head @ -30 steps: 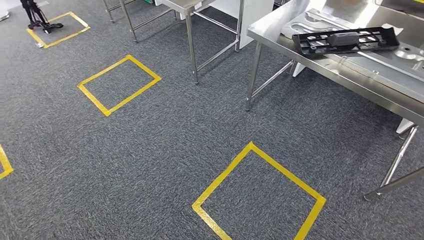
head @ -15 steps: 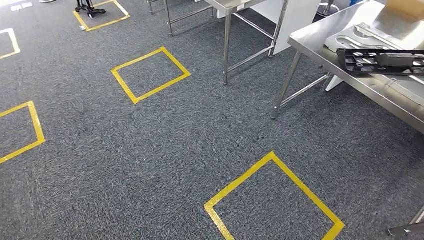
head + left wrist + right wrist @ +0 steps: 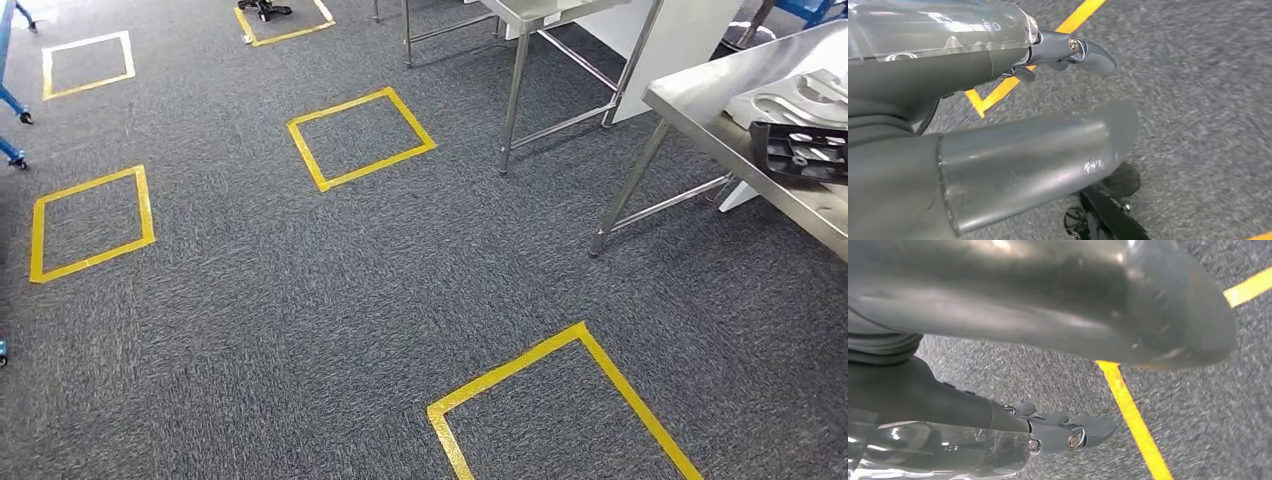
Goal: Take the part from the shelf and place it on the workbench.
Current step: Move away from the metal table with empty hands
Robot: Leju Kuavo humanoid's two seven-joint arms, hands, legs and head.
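Both arms hang over speckled grey carpet (image 3: 300, 300). The left hand (image 3: 998, 100) holds nothing, its thick grey thumb and darker fingers (image 3: 1083, 50) apart and extended; the right hand (image 3: 1048, 365) is likewise slack and empty, fingers (image 3: 1073, 432) stretched out above a yellow tape line (image 3: 1135, 420). Nearest on the floor is a square outlined in yellow tape (image 3: 560, 400), more squares beyond it. Well away from both hands, the black moulded plastic part (image 3: 805, 150), flat with cut-out openings, lies on the shiny steel workbench (image 3: 720, 110), by its front edge, touching a pale grey formed panel (image 3: 790, 98). Farther off stands another tube-legged steel table (image 3: 515, 60).
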